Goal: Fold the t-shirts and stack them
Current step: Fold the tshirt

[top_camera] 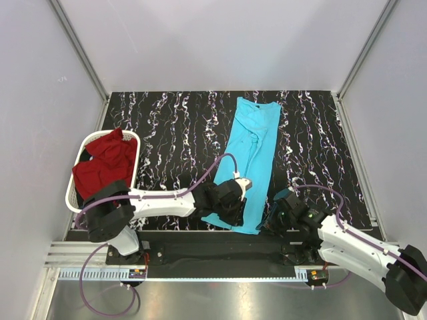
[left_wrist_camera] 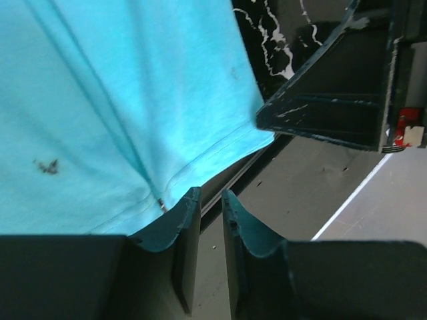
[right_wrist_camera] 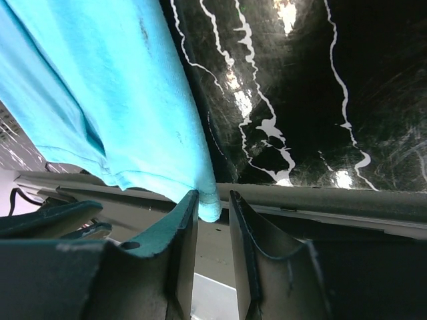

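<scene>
The turquoise t-shirt (top_camera: 250, 153) lies as a long narrow strip on the black marbled table (top_camera: 167, 133), its hem at the near edge. My left gripper (top_camera: 230, 212) (left_wrist_camera: 210, 197) is at the middle of the near hem, jaws slightly apart with nothing between them; the hem (left_wrist_camera: 100, 100) is just beyond the left fingertip. My right gripper (top_camera: 270, 223) (right_wrist_camera: 213, 197) is at the near right corner, jaws slightly apart. That corner of the shirt (right_wrist_camera: 113, 87) hangs at the mouth of the gap against the left finger. The dark red t-shirt (top_camera: 103, 163) is bunched in the basket.
A white plastic laundry basket (top_camera: 138, 157) stands at the table's left edge. Grey walls enclose the table on three sides. A metal rail (top_camera: 220, 267) with both arm bases runs along the near edge, below the shirt's hem.
</scene>
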`<state>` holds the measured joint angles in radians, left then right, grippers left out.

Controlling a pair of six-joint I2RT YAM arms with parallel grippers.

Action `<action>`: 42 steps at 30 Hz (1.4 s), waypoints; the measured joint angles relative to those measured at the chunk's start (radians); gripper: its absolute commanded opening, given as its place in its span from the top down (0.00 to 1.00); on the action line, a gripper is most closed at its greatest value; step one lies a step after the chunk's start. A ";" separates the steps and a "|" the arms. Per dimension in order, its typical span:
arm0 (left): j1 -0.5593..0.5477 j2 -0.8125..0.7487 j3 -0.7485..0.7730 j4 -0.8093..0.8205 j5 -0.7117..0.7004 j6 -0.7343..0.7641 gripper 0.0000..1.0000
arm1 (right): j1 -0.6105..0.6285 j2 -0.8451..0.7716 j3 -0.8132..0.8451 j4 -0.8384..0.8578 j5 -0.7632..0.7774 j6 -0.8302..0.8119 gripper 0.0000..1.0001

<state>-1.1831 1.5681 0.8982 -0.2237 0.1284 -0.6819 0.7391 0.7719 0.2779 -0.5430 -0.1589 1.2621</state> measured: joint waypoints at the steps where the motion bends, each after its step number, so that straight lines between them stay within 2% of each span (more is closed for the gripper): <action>1: 0.000 0.011 0.003 0.008 0.004 0.000 0.78 | 0.000 0.000 -0.002 0.001 -0.001 0.000 0.68; 7: -0.001 0.106 0.010 0.034 0.015 0.000 0.79 | 0.001 0.012 -0.002 0.001 -0.011 0.000 0.69; 11: -0.001 0.133 0.010 0.040 0.015 0.000 0.79 | 0.001 0.029 -0.003 0.003 -0.018 0.000 0.74; 14: -0.001 0.136 0.010 0.048 0.015 0.000 0.80 | 0.001 0.038 -0.003 0.008 -0.018 -0.004 0.82; 18: -0.001 0.138 0.010 0.055 0.015 0.000 0.80 | 0.001 0.045 -0.005 0.012 -0.017 -0.006 1.00; 22: -0.001 0.138 0.008 0.058 0.018 -0.003 0.80 | 0.001 0.041 -0.008 0.016 -0.017 -0.009 1.00; 27: -0.001 0.127 0.011 0.043 0.025 0.000 0.72 | 0.002 0.024 -0.008 0.016 -0.017 -0.009 1.00; 30: 0.000 0.070 0.022 -0.034 0.019 0.018 0.67 | 0.002 0.005 -0.008 0.015 -0.017 -0.010 1.00; 34: 0.034 -0.089 0.022 -0.106 0.013 0.047 0.67 | 0.002 -0.027 -0.008 0.008 -0.017 -0.010 1.00; 38: 0.160 -0.266 -0.066 -0.101 0.018 0.068 0.66 | 0.002 -0.053 -0.007 -0.011 -0.016 -0.010 1.00; 42: 0.277 -0.318 -0.190 -0.121 0.016 0.073 0.66 | 0.002 -0.064 -0.001 -0.024 -0.015 -0.010 1.00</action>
<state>-0.9066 1.2499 0.7078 -0.3443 0.1448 -0.6086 0.7406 0.7082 0.2771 -0.5674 -0.1741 1.2518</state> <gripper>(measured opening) 0.334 0.011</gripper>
